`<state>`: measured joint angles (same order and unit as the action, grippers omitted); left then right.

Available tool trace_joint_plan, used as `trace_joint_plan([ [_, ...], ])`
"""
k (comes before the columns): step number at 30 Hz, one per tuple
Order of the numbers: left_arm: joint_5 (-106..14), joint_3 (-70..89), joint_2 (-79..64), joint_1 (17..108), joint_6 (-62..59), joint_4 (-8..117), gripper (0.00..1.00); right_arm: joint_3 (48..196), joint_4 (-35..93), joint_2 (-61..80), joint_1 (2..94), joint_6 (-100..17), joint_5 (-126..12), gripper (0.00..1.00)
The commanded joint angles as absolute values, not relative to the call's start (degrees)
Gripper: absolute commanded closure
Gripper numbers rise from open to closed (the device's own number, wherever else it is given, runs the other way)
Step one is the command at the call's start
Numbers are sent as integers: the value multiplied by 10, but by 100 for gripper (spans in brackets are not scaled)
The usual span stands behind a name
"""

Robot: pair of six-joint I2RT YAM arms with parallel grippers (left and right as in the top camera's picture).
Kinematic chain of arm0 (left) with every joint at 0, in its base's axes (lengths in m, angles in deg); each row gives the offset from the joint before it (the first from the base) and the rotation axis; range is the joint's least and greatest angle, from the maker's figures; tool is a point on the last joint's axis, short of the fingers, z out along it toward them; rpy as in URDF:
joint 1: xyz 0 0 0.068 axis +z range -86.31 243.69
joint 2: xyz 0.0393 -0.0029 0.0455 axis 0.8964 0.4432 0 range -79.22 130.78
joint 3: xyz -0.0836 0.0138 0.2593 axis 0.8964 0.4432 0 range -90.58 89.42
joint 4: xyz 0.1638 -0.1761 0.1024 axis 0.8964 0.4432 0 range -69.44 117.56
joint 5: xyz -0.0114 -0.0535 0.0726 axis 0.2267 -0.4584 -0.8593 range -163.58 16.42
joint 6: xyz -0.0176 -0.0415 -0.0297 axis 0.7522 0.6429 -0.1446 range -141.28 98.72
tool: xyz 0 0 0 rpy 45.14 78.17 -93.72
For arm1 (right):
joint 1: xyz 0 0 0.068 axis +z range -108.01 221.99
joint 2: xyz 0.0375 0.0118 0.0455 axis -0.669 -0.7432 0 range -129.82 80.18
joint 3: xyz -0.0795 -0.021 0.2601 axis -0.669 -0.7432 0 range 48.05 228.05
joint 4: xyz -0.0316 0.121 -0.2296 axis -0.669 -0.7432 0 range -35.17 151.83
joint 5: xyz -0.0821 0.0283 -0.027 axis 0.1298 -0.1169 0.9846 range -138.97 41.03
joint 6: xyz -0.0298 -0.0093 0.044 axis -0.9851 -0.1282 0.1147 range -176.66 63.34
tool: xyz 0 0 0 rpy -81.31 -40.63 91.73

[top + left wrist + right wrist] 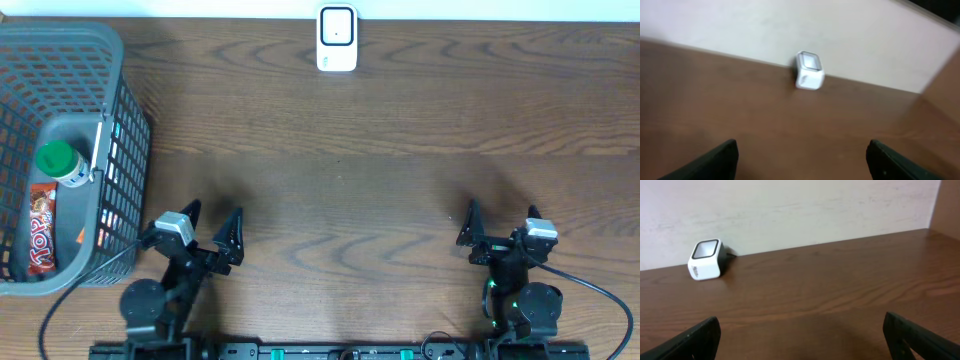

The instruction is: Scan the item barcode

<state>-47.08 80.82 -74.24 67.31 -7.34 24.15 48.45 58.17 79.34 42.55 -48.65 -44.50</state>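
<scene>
Left hand moving, right hand idle, both spread over the worktop, the items in the basket.

In the overhead view the left hand [213, 218] is at the lower left and the right hand [500, 218] at the lower right, each with its fingers spread wide and nothing between them, both above the bare brown wood worktop [400, 150]. The white barcode scanner [337, 38] stands at the top centre of the frame against the far edge, well apart from both hands; both wrist views show it ahead, beyond the dark fingertips. The grey plastic basket [60, 35] fills the left edge of the frame. Inside it lie a green-capped bottle [60, 163] and, just below it in the frame, a snack bar in a red wrapper [41, 230].
</scene>
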Motion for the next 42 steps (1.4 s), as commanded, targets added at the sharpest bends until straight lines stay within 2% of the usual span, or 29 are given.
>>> trace_joint_plan([
  [1, -410, 696, -695, 671, -104, 242, 17, 483, 579, 798, 427, -495, -448, 1],
  [6, -375, 482, -535, 671, -109, 293, 17, 484, 579, 798, 427, -495, -448, 1],
  [12, -382, 127, -289, 711, -149, 509, 17, 483, 579, 798, 427, -495, -448, 1],
  [17, -387, -194, -86, 825, -211, 760, 17, 483, 579, 798, 427, -495, -448, 1],
  [21, -447, -354, 14, 953, -224, 886, 17, 483, 579, 798, 427, -495, -448, 1],
  [24, -447, -378, 52, 1040, -223, 922, 17, 483, 579, 798, 427, -495, -448, 1],
  [27, -447, -363, 82, 1077, -223, 946, 17, 483, 579, 798, 427, -495, -448, 1],
  [31, -447, -326, 132, 1087, -232, 960, 17, 483, 579, 798, 427, -495, -448, 1],
  [34, -458, -310, 175, 1087, -297, 973, 17, 483, 579, 798, 427, -495, -448, 1],
  [39, -602, -304, 236, 1086, -307, 979, 17, 483, 579, 798, 427, -495, -448, 1],
  [42, -616, -304, 268, 1086, -344, 977, 17, 483, 579, 798, 427, -495, -448, 1],
])
